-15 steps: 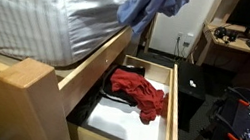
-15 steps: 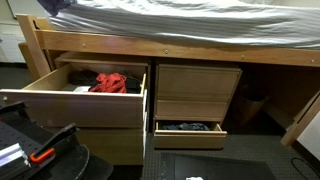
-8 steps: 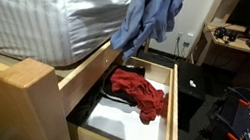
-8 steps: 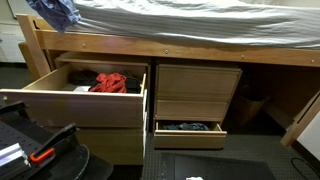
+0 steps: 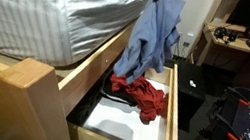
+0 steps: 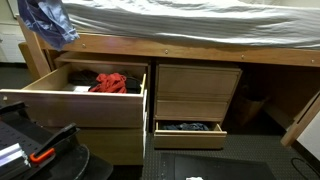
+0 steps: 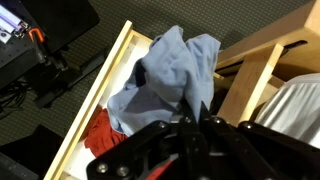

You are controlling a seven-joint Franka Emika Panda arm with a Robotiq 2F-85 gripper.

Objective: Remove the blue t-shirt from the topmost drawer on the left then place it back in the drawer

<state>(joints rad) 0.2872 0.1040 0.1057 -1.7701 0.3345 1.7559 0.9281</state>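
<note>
Cloth of a pale, soft blue, plain and unmarked: the t-shirt hangs in loose, crumpled folds from its top, bunched where it is gripped and widening downward. The fingers are closed tight on a pinch of this cloth, shown best in the wrist view, where the shirt spreads out below them over the open drawer. The shirt is in the air, not in the drawer. In an exterior view it hangs over the drawer's far end, close to the bed frame, with its lower edge overlapping the red garment in the picture. In an exterior view it sits higher, in front of the mattress edge and above the bed rail, clear of the drawer's contents.

The drawer is pulled out wide, with light wood sides and a white floor. The red garment lies heaped toward its back half, and the front half of the floor is bare. The drawer belongs to a wooden bed frame under a mattress in grey striped sheeting. A lower drawer to the side is partly open with dark cloth inside. The floor is dark carpet. A black cabinet stands just beside the open drawer, and a wooden desk stands against the far wall.
</note>
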